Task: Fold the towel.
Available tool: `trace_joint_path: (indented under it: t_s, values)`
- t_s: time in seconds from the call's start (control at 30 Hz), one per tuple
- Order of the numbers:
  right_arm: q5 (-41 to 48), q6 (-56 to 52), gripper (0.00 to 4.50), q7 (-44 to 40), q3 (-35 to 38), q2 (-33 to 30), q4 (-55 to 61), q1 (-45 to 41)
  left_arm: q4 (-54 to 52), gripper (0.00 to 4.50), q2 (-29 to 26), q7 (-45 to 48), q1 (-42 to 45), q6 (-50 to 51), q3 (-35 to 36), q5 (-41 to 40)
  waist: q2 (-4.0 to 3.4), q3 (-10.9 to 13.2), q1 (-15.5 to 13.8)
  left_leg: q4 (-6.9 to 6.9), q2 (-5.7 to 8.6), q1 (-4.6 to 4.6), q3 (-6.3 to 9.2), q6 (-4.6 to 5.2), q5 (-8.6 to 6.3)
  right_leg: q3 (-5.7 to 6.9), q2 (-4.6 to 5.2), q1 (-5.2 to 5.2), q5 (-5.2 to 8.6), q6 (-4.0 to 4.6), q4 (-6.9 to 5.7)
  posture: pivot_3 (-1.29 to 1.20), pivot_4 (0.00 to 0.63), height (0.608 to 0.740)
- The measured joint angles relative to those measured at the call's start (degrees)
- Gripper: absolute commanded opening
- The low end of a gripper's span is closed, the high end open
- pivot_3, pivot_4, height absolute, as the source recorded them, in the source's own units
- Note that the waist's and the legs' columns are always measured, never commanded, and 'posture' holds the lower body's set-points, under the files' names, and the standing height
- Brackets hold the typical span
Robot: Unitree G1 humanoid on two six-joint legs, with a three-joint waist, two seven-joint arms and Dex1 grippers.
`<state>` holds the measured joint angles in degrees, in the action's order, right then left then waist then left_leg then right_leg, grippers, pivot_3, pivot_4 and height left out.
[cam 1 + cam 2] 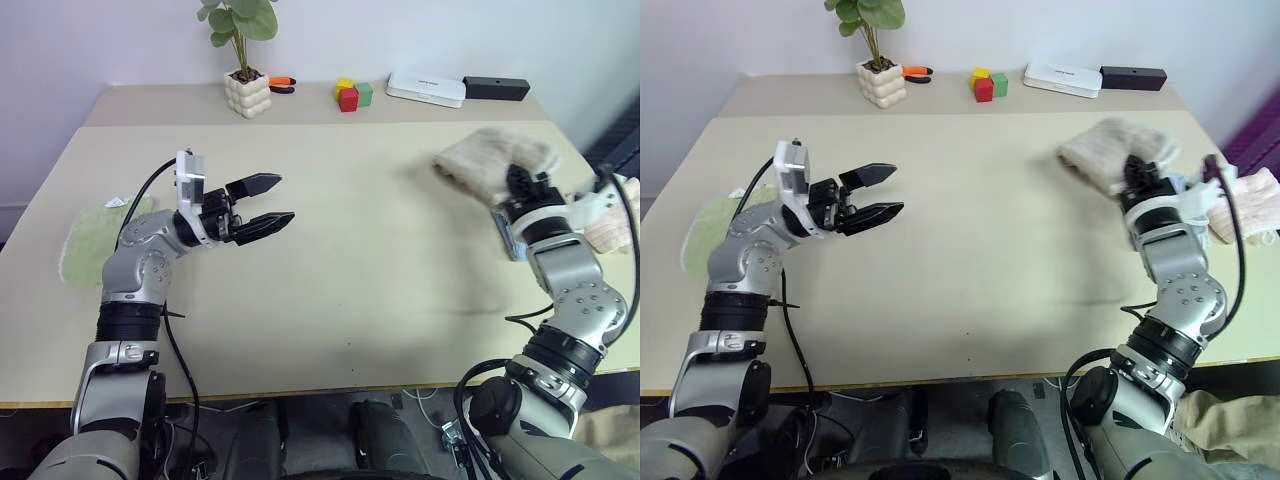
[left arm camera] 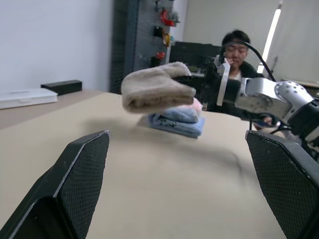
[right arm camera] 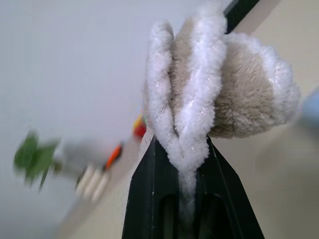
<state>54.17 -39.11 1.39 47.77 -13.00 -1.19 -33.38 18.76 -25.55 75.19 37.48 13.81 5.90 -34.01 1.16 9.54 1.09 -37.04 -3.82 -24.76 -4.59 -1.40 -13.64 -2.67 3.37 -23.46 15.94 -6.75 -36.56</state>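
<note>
The beige towel (image 1: 488, 160) is bunched into a thick folded bundle and held up off the table at the right. My right gripper (image 1: 518, 182) is shut on its white-edged layers, which show pinched between the two fingers (image 3: 149, 199) in the right wrist view. From the left wrist view the towel (image 2: 154, 87) hangs in the air above folded cloths. My left gripper (image 1: 283, 198) hovers over the left-middle of the table (image 1: 380, 280), open and empty, pointing towards the right arm.
A green cloth (image 1: 95, 235) lies flat at the table's left edge. A pink folded towel (image 1: 1245, 200) beside a light blue one (image 2: 177, 124) sits at the right edge. Along the back stand a potted plant (image 1: 247, 92), coloured blocks (image 1: 350, 95), and a white box (image 1: 427, 88). A person (image 2: 239, 50) sits beyond the right side.
</note>
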Motion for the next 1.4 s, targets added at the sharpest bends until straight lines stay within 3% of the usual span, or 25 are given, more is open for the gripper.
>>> trace_joint_path:
  t_s: [0.37,1.07,1.17,1.33,1.4]
  values:
    - [4.50,10.89,0.06,1.38,5.20,-3.02,-10.49,-0.62,-0.89,4.50,0.68,0.75,-0.74,-0.51,-0.53,0.33,-0.10,0.04,0.06,0.00,-0.01,0.00,0.00,0.00,0.00,-0.02,0.00,0.00,0.00,0.00,-0.02,0.00,0.150,0.735]
    - [0.12,17.83,0.06,3.54,-0.97,-1.12,-14.77,6.61,-3.63,4.50,-0.43,-1.65,-1.38,1.93,-0.48,0.22,-0.14,0.06,0.01,-0.04,-0.01,0.01,0.01,0.00,0.01,-0.02,0.00,0.01,0.00,0.00,-0.06,0.00,0.150,0.735]
    - [-0.26,18.49,1.10,3.00,-1.80,-1.81,-14.78,6.60,-3.63,4.50,-0.43,-1.72,-1.39,1.98,-0.49,0.22,-0.14,0.06,-0.01,-0.05,0.00,0.01,0.01,0.00,0.01,-0.02,0.00,0.01,0.00,0.00,-0.06,0.00,0.150,0.735]
    - [-3.67,22.21,3.70,2.21,-3.15,-2.61,-14.49,7.19,-3.63,4.50,-0.35,-1.91,-1.39,2.08,-0.50,0.22,-0.14,0.06,-0.07,-0.05,0.00,0.01,0.01,0.00,0.01,-0.02,0.00,0.01,0.00,0.00,-0.06,0.00,0.150,0.735]
    - [-4.66,23.66,4.44,2.22,-3.47,-2.61,-14.02,7.71,-3.63,4.50,-0.34,-1.95,-1.39,2.07,-0.50,0.22,-0.14,0.06,-0.07,-0.05,0.00,0.01,0.01,0.00,0.01,-0.02,0.00,0.01,0.00,0.00,-0.06,0.00,0.150,0.735]
